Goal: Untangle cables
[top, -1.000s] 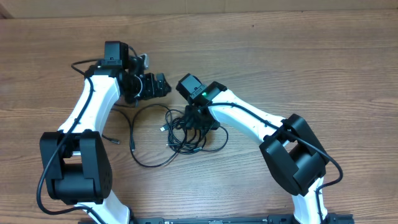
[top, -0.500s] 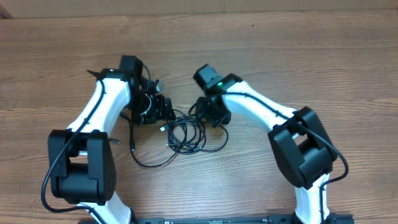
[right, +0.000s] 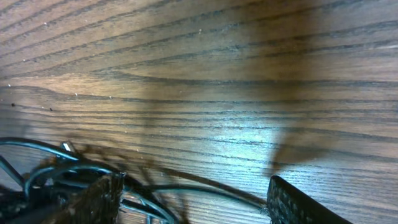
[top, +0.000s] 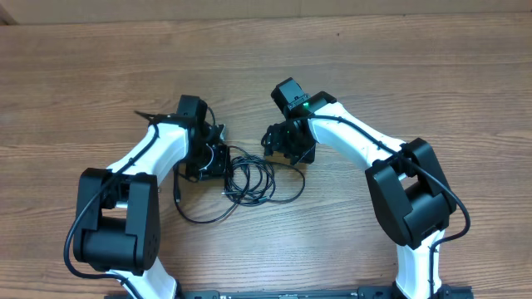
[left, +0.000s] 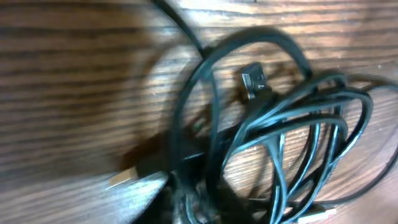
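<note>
The cables [top: 249, 178] lie as a bunch of thin black loops in the middle of the wooden table, with one wide loop [top: 199, 218] trailing to the lower left and a plug [top: 177, 197] beside it. My left gripper [top: 218, 159] sits at the bunch's left edge. In the left wrist view the cables [left: 292, 118] fill the right half, and the blurred left gripper [left: 193, 199] is shut on strands at the bottom. My right gripper [top: 287, 148] stands just above and right of the bunch. In its wrist view the right gripper [right: 196, 202] is wide open, one strand [right: 205, 186] running between its fingers [right: 298, 202].
Both white arms reach in from the near edge, their black shoulder blocks at the left [top: 112, 228] and right [top: 416, 199]. Thicker black wires run along the arms. The table's far edge [top: 249, 15] lies along the top.
My left gripper came down and right onto the bunch's left side and closed. My right gripper opened wider and drew back up and right off the bunch.
</note>
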